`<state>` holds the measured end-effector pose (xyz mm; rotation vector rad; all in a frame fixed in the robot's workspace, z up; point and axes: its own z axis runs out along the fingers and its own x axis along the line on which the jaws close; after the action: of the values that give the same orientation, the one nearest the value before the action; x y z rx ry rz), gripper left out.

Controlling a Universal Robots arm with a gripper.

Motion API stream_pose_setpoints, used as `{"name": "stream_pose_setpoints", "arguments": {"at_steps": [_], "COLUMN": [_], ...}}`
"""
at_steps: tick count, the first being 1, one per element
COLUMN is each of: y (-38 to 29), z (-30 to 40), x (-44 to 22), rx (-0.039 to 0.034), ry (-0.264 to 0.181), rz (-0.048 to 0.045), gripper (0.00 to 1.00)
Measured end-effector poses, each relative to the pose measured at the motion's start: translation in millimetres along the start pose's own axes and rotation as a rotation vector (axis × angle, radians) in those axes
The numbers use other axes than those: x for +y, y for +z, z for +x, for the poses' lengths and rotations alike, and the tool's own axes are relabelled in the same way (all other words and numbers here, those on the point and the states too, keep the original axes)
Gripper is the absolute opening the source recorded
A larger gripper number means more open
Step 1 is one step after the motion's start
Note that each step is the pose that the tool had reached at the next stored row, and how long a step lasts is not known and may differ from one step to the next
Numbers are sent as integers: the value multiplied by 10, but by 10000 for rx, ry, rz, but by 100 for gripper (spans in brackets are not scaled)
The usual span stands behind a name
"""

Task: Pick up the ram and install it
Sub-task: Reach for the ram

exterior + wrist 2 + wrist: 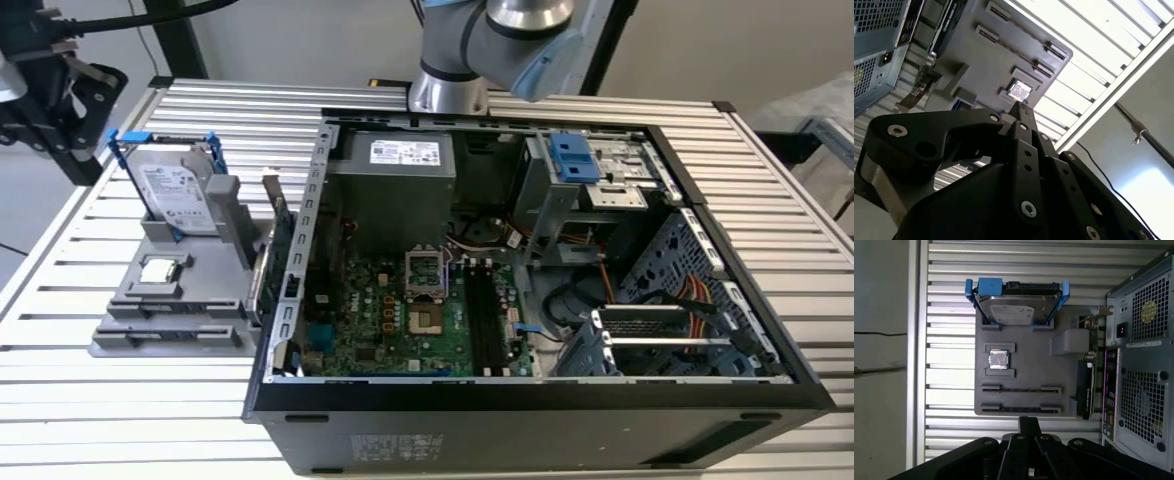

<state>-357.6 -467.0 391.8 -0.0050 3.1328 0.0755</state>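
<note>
Above the gray tray [1026, 352], the gripper [1029, 422] hangs clenched, apparently empty. The ram [1021, 410] is probably the thin edge-on strip in the slot nearest it, though I'm not certain. Advice: spread the jaws across the stick's thickness, grip mid-length, pull straight out.

The computer case [534, 405] is being borne by the slatted table [787, 240], the motherboard [380, 320] being housed inside it. Just beside it, at the exterior view's left, the holder [167, 335] is being carried. On it the hard drive [174, 195] is being propped upright behind the processor chip [160, 270]. The gripper [1029, 421] is being held apart from the holder.
</note>
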Motion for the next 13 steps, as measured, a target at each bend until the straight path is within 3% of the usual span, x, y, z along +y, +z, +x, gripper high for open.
{"name": "stream_pose_setpoints", "arguments": {"at_steps": [13], "y": [-6], "z": [0], "x": [-146], "rx": [-10], "ry": [268], "rz": [2], "gripper": [0]}}
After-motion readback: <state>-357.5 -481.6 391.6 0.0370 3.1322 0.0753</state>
